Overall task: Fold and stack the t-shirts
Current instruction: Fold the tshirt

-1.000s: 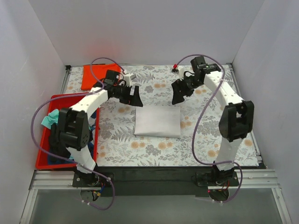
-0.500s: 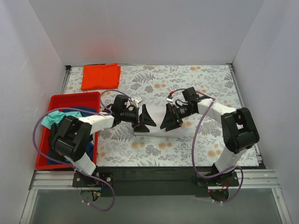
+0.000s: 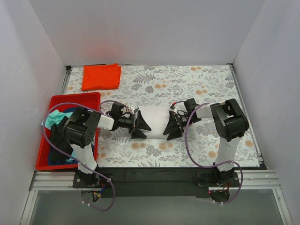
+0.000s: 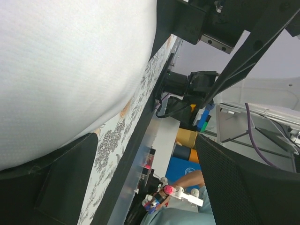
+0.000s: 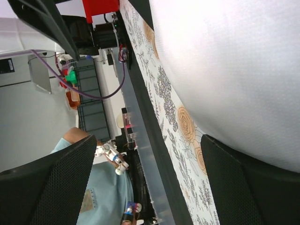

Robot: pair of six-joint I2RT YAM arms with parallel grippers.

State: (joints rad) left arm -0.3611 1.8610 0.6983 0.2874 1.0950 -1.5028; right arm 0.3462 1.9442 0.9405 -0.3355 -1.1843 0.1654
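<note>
White t-shirt (image 3: 154,115) folded flat, long axis left-right; left gripper (image 3: 142,129), right gripper (image 3: 171,130) both wide at its ends

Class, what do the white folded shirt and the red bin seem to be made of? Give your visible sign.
White folded shirt: soft matt cloth, likely knit; a fine textile grain shows in the wrist views. Red bin: probably rigid plastic, uniformly coloured, with a straight moulded-looking rim.
</note>
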